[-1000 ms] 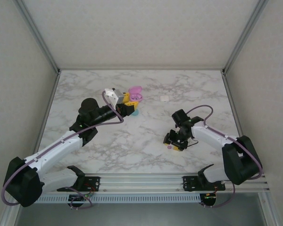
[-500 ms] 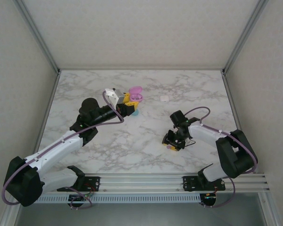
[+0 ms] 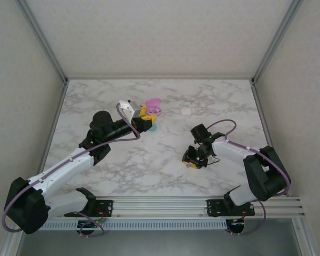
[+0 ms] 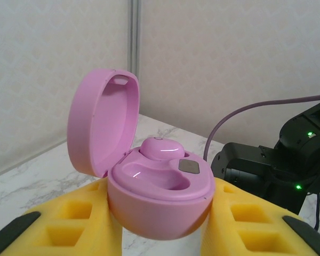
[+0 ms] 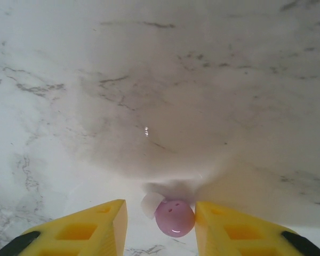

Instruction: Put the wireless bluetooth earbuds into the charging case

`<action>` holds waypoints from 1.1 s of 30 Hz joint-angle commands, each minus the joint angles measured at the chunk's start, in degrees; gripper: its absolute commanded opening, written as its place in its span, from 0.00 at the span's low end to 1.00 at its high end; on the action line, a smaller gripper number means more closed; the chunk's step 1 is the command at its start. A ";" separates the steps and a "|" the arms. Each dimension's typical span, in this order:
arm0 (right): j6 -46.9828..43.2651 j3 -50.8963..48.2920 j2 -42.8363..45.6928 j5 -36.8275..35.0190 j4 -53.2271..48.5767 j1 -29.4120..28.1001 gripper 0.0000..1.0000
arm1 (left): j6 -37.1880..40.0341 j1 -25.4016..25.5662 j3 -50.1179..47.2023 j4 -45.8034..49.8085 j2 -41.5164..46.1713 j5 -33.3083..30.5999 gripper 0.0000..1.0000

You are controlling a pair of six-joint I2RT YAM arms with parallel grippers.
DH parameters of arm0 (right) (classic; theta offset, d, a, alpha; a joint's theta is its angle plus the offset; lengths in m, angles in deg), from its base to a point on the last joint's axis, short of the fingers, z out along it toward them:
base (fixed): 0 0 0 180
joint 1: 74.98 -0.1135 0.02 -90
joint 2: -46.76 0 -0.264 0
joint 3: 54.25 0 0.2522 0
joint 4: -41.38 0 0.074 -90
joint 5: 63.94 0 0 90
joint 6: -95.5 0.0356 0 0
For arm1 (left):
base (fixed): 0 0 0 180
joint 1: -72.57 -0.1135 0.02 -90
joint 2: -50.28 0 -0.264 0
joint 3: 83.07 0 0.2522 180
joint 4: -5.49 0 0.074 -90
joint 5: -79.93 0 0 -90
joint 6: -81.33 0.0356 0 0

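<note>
My left gripper [image 3: 144, 113] is shut on the base of a pink charging case [image 3: 153, 104], held above the table at the back left. In the left wrist view the case [image 4: 160, 197] sits between the yellow fingers with its lid [image 4: 103, 122] swung open. One pink earbud [image 4: 161, 148] rests in the far socket and the near socket is bare. My right gripper [image 3: 192, 161] points down at the table right of centre. A second pink earbud [image 5: 174, 217] with a white tip lies between its jaws, touching the right finger [image 5: 218, 226], with a gap to the left finger [image 5: 104, 221].
A small teal piece [image 3: 153, 128] lies on the marble table [image 3: 165, 176] just below the left gripper. A small white piece [image 3: 186, 111] lies at the back centre. Metal frame posts and walls close in the table's sides.
The right gripper has shifted slightly left and its jaws have narrowed around the pink earbud on the table. The left arm and the case have not moved.
</note>
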 commanded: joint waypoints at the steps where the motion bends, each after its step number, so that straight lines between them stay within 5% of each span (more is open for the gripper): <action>1: -0.86 2.08 -0.82 0.46 0.04 -0.71 0.38 | 0.44 0.43 0.72 -0.20 1.39 -0.78 0.25; 33: -3.01 7.49 -7.49 0.74 -2.18 -4.53 0.41 | 0.61 0.47 0.46 0.76 2.37 -1.60 0.25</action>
